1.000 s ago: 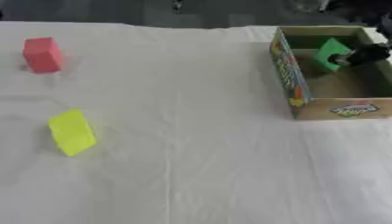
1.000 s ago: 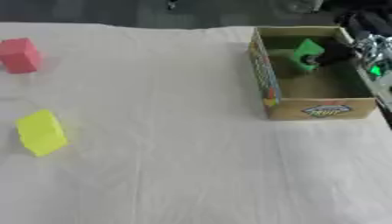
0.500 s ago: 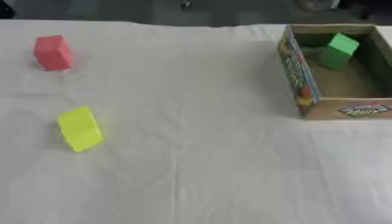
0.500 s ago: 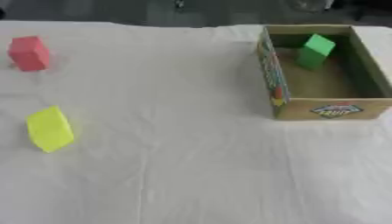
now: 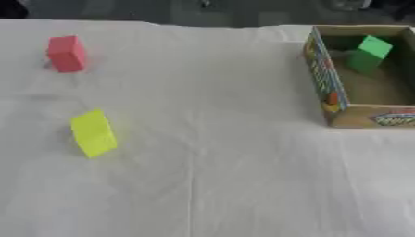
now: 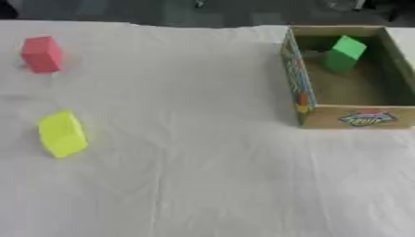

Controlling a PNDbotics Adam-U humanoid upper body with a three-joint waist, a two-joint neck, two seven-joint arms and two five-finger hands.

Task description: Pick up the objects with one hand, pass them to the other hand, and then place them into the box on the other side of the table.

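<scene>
A green block (image 6: 344, 53) stands inside the cardboard box (image 6: 304, 99) at the right side of the table, near the box's far end. A red block (image 5: 66, 53) sits on the white cloth at the far left. A yellow block (image 5: 93, 133) lies nearer on the left, tilted. Neither hand shows in either view.
A white cloth (image 5: 210, 176) covers the whole table, with creases across the middle. The table's far edge runs along the top, with a dark floor beyond it.
My right hand was over the box at the green block one second ago and has since withdrawn out of view. The green block stays in the box. The camera has shifted slightly.
</scene>
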